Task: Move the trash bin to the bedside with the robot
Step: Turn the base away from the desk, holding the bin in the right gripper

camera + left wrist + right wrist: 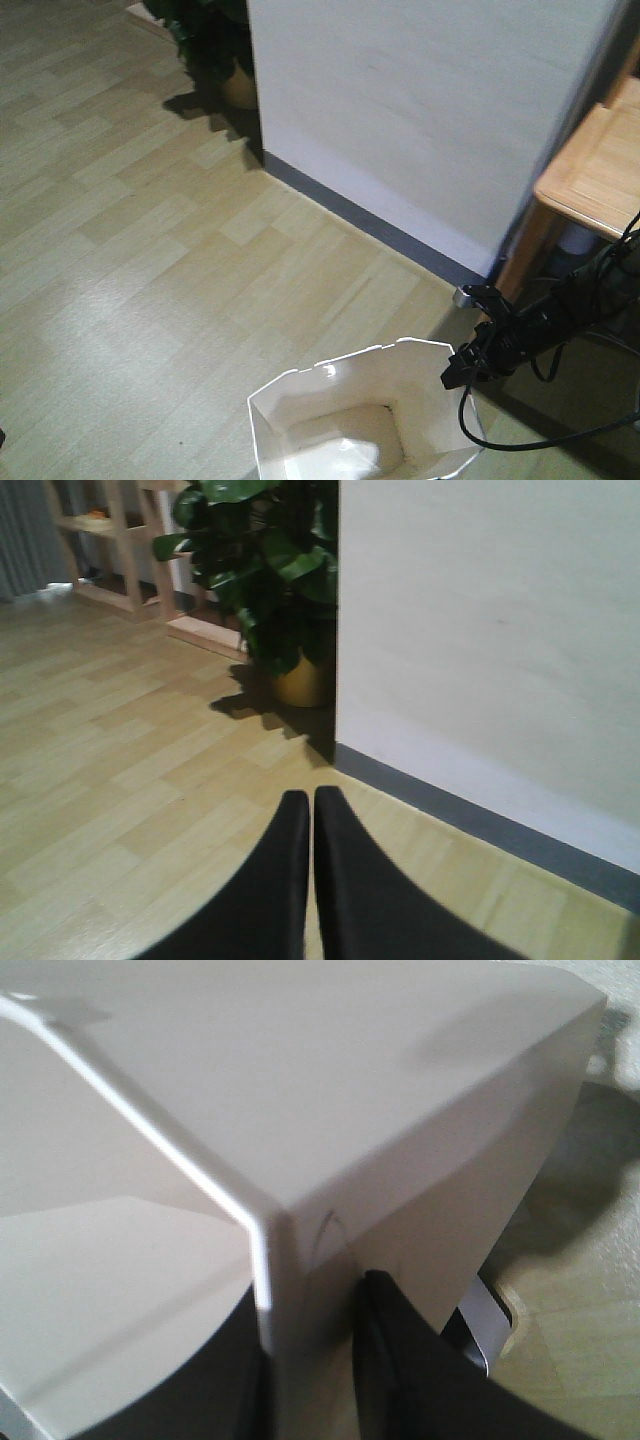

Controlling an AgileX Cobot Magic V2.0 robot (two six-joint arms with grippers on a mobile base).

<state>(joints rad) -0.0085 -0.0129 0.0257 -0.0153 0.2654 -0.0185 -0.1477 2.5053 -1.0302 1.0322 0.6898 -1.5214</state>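
The white trash bin (pixel 340 405) is held above the wood floor at the bottom of the front view, its faceted rim and cream inside facing up. The robot's black right arm reaches in from the right, and my right gripper (pixel 462 372) is shut on the bin's right rim. In the right wrist view the bin wall (pixel 300 1110) fills the frame and a corner of it runs down between the two black fingers of the right gripper (pixel 310 1305). My left gripper (pixel 311 798) is shut on nothing and hangs over bare floor. The bedside is out of view.
A white wall (pixel 420 110) with a grey skirting stands close behind the bin. A light wooden tabletop (pixel 595 165) on a leg juts in at the right. A potted plant (pixel 275 570) sits at the wall's corner, with wooden shelving (pixel 120 540) beyond. Floor stretches to the left.
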